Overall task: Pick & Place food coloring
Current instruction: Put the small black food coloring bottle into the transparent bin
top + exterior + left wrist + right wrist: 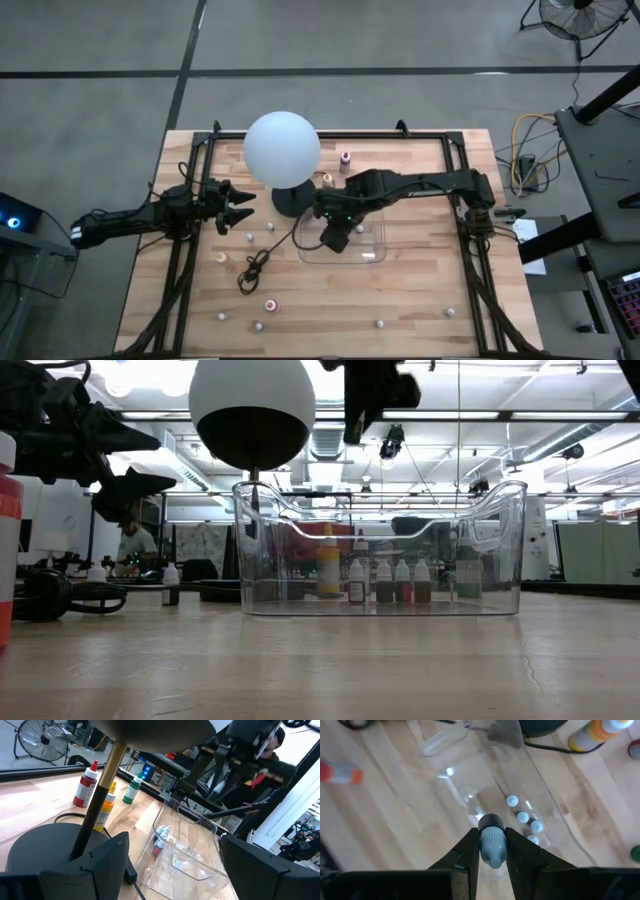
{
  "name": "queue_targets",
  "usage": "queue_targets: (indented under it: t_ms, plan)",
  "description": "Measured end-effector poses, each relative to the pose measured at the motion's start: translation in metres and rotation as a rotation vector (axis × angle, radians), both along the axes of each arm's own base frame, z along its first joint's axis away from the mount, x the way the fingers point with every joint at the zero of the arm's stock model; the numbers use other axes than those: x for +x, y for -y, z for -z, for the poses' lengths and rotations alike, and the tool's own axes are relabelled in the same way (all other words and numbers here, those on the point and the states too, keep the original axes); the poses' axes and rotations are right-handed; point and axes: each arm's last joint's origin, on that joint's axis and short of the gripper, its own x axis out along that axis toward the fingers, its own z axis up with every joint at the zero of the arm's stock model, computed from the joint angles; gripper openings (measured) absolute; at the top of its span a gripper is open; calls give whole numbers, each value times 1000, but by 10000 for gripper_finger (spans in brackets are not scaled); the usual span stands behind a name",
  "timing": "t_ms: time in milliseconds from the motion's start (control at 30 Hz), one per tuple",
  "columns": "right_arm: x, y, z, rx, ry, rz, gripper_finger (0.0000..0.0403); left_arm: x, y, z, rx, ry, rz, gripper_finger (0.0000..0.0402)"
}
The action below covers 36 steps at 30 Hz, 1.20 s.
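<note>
Right claw over the tray with a bottle; loose bottles left on the bench.

Left claw (240,207) hovers near the bench's left edge, fingers spread wide, holding nothing. Small dropper bottles of food coloring still lie loose: a few toward the left (221,257), one red-banded near the front edge (270,304), more along the front toward the right corner (450,312), and taller ones behind the white globe lamp (282,148). Right claw (492,851) is clamped on a grey-capped dropper bottle (492,845), above the clear rectangular plastic tray (500,550) mid-bench. A row of bottles (385,582) already stands inside. I'd say under halfway: drop this one, then collect the rest.
</note>
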Motion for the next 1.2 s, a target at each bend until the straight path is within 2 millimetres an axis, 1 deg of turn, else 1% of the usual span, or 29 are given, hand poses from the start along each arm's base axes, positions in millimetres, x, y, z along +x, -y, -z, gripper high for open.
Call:
queue_targets:
  t_ms: [200, 400, 633, 800, 933, 1200]
  plan:
    - [2, -6, 18, -47, -60, -116, 68, 0, 0, 0, 0, 0, 0, 279]
    - [-1, -6, 38, -108, -122, -216, 68, 0, 0, 0, 0, 0, 0, 279]
    - [3, -6, 64, -132, -111, -311, 68, 0, 0, 0, 0, 0, 0, 279]
    - [1, -7, 83, -143, -135, -372, 68, 0, 0, 0, 0, -1, 0, 279]
    - [-3, -7, 93, -151, -160, -421, 68, 0, 0, 0, 0, 0, 0, 279]
    - [-13, -9, 106, -165, -176, -490, 68, 0, 0, 0, 0, 0, 0, 279]
